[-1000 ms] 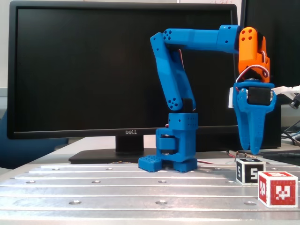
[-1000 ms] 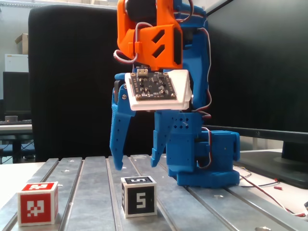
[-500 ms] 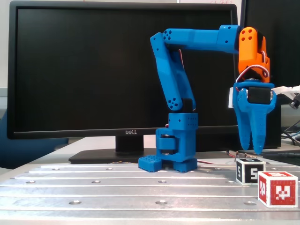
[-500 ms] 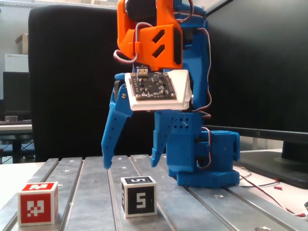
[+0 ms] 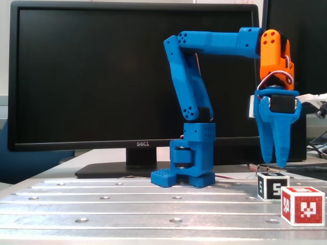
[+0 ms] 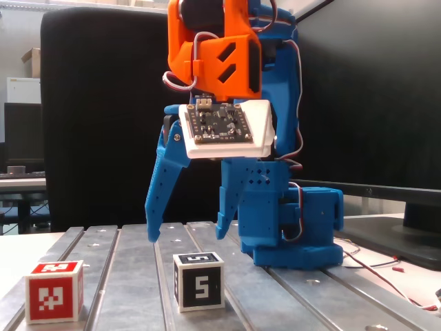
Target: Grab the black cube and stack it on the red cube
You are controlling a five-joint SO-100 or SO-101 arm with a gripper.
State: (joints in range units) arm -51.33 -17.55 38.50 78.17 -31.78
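The pincer [image 6: 186, 234] hangs point-down with its two blue fingers spread well apart, one tip out to the left and the other nearer the arm's base as a fixed view looking along the table shows it. Nothing is between them; it has hold of nothing. From the side, in the other fixed view, the same pincer [image 5: 272, 164] looks like one narrow blue wedge, since one finger lies behind the other, and its opening cannot be judged from there.

Just under the tips sits the black cube [image 6: 198, 281], flat on the metal table [image 6: 131, 276], a white "5" on its front face and another on top. In the side view the black cube [image 5: 271, 186] lies directly beneath the tips with a small gap of air above it. How far in front of the fingers it stands in the end-on view is hard to say.

The red cube [image 6: 55, 290] rests on the table well to the left of the black one in that view, near the bottom corner of the picture. In the side view the red cube [image 5: 302, 205] stands closer to the camera and covers the black cube's lower right corner, so whether they touch cannot be told there.

Above the pincer, an orange wrist housing [image 6: 213, 55] is cut off by the top edge, and a small circuit board [image 6: 219, 126] on a white plate hides the fingers' roots. A dark Dell monitor [image 5: 102, 76] fills the background of the side view.
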